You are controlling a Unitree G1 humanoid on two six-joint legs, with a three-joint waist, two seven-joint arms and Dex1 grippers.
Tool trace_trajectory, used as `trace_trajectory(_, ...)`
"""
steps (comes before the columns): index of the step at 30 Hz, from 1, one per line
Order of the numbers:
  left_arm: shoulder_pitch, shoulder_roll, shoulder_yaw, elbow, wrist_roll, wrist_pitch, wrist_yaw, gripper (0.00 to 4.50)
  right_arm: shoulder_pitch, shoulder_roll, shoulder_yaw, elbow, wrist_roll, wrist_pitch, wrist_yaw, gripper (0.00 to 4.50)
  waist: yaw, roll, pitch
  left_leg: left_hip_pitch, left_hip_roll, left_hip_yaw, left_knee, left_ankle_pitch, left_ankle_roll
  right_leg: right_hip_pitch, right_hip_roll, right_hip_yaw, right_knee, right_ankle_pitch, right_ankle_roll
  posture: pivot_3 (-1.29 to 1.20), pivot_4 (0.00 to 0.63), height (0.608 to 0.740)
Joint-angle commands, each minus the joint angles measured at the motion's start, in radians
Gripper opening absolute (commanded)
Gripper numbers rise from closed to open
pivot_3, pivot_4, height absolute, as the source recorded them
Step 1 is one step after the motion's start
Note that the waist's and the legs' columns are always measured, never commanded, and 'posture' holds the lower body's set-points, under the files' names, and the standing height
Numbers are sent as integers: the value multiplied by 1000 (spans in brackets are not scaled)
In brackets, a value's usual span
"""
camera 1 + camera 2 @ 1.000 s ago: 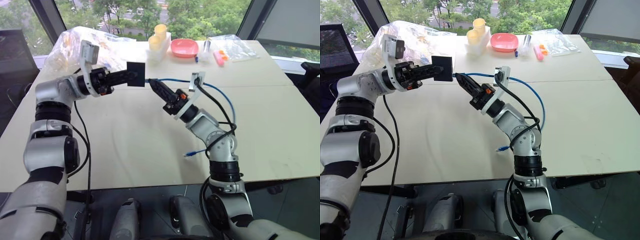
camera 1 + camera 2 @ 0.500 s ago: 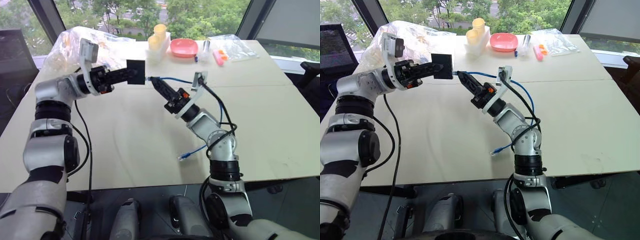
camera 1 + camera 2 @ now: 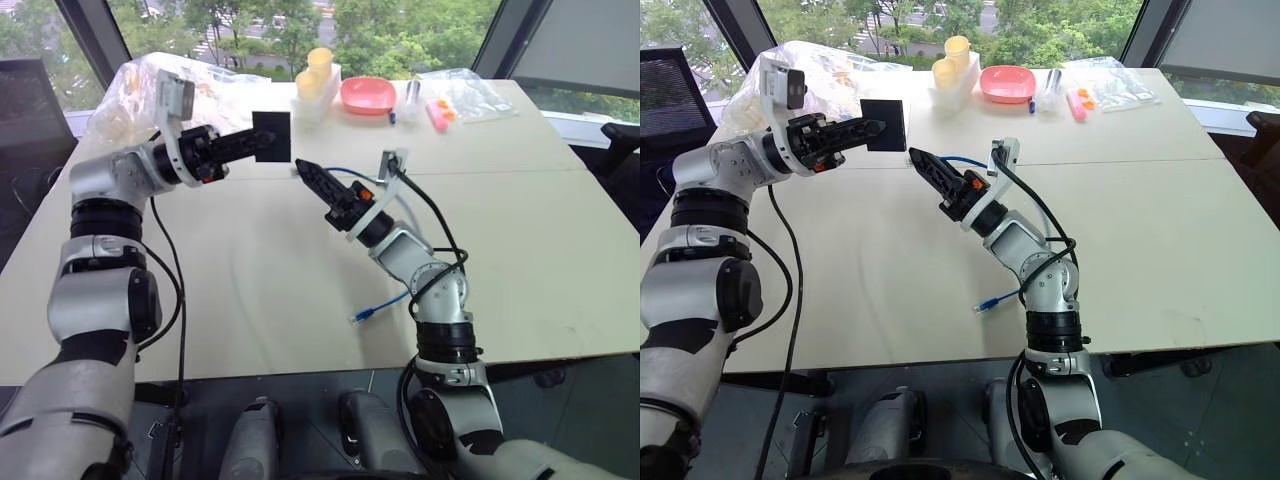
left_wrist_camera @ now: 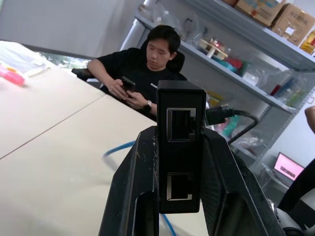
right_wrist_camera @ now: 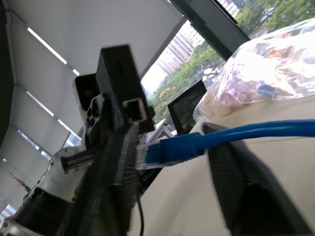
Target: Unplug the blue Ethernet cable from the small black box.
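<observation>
My left gripper (image 3: 258,142) is shut on the small black box (image 3: 272,137) and holds it up over the back left of the table. In the left wrist view the small black box (image 4: 179,147) sits between the two fingers with both ports empty. The blue Ethernet cable (image 5: 221,137) runs between the right gripper's spread fingers (image 5: 236,182). Its clear plug hangs free, just short of the box's port (image 5: 134,109). My right gripper (image 3: 304,171) is open, a little below and right of the box. The cable's other end (image 3: 362,314) lies on the table.
At the back of the cream table (image 3: 250,270) stand yellow cups (image 3: 318,75), a pink bowl (image 3: 368,95), a pink marker (image 3: 440,115) and plastic bags (image 3: 150,85). A seated person (image 4: 147,54) with a phone is beyond the table's edge.
The right gripper has stayed close to the box and its fingers have opened. The plug is out of the port. The cable's raised loop has sagged and its loose end slid left.
</observation>
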Motion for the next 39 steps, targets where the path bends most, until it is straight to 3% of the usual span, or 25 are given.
trace_trajectory(1,-14,22,18,-25,-19,-8,-5,489,22,-38,-94,-4,32,-26,-50,4185,1,0,0,0,0,0,0,0,0,0,0,0,-1,0,0,0,150,740)
trace_trajectory(2,-12,22,18,-28,-20,-7,-4,489,30,-55,-114,10,21,-33,-68,4425,2,0,0,-1,0,0,0,0,0,0,0,0,-1,0,0,0,150,740)
trace_trajectory(7,16,7,-7,-50,9,-55,31,489,46,-166,-162,138,-118,-73,-188,4425,-2,0,0,-1,0,0,0,0,0,0,-1,0,-2,0,0,0,150,740)
trace_trajectory(11,51,-43,-26,-60,71,-201,155,489,58,-276,-103,193,-234,1,-224,4425,-1,0,0,-1,0,0,-1,0,0,0,0,0,-2,0,0,0,150,740)
trace_trajectory(21,297,-266,-83,-227,189,-538,508,489,192,-372,-89,-111,-236,69,-170,4425,5,2,-1,-2,-1,1,0,-1,1,-1,-1,1,-2,0,1,0,150,740)
trace_trajectory(26,381,-356,-111,-154,249,-702,641,489,214,-358,-80,-205,-238,57,-167,4425,3,2,-1,-2,-1,1,1,-1,1,-1,0,1,-2,0,1,0,150,740)
trace_trajectory(28,383,-371,-116,-99,263,-755,663,1532,211,-344,-80,-216,-238,43,-168,4500,3,2,-1,-1,-1,1,1,-1,1,0,0,1,-2,0,1,0,150,740)
trace_trajectory(35,349,-369,-110,-45,254,-804,666,4266,214,-333,-81,-218,-254,6,-169,4500,4,2,-1,-1,-1,2,1,-1,1,0,0,1,-3,0,1,0,150,740)
trace_trajectory(36,352,-364,-113,-54,254,-802,663,4468,220,-332,-81,-223,-253,4,-170,4500,4,2,-1,-1,-1,1,1,-1,1,0,0,1,-3,0,1,0,150,740)
trace_trajectory(39,374,-335,-114,-160,233,-732,650,4468,255,-334,-71,-251,-261,-1,-163,4500,3,2,-1,-1,-1,1,1,-1,1,0,0,1,-3,0,1,0,150,740)
